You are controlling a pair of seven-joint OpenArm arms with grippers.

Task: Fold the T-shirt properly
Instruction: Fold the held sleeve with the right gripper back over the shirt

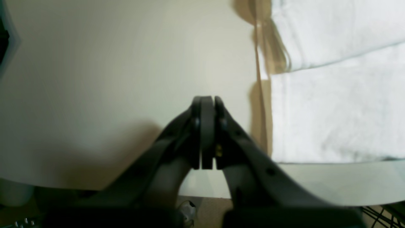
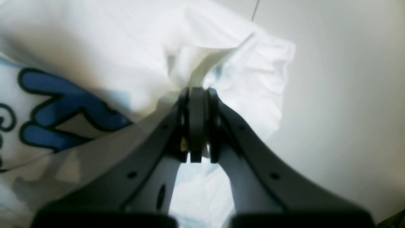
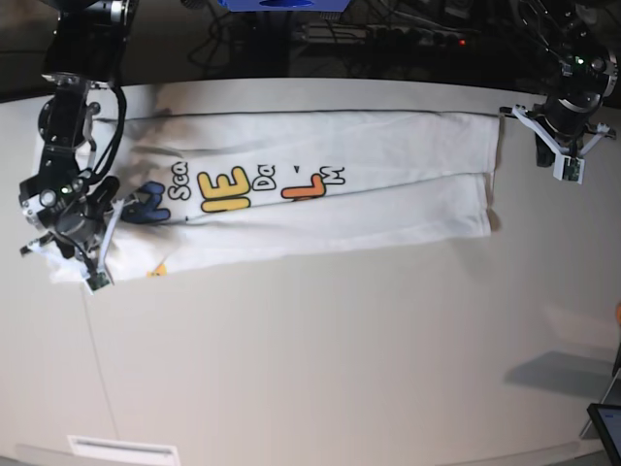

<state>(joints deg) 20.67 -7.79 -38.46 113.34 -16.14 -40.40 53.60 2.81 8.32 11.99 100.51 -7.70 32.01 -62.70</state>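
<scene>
The white T-shirt (image 3: 388, 184) lies in a long folded band across the far half of the table, with its colourful print facing up. At the band's left end my right gripper (image 3: 97, 280) holds the cloth up off the table. In the right wrist view that gripper (image 2: 197, 90) is shut on a puckered fold of the T-shirt (image 2: 110, 38), beside a blue letter (image 2: 63, 104). Just past the shirt's right end, my left gripper (image 3: 568, 173) hangs apart from it. The left wrist view shows this gripper (image 1: 207, 99) shut and empty over bare table, the T-shirt (image 1: 332, 110) to its right.
The pale table (image 3: 340, 359) stretches toward the near edge. A dark tablet corner (image 3: 606, 427) sits at the near right, and a white strip (image 3: 121, 449) at the near left. Cables and equipment (image 3: 388, 29) line the far edge.
</scene>
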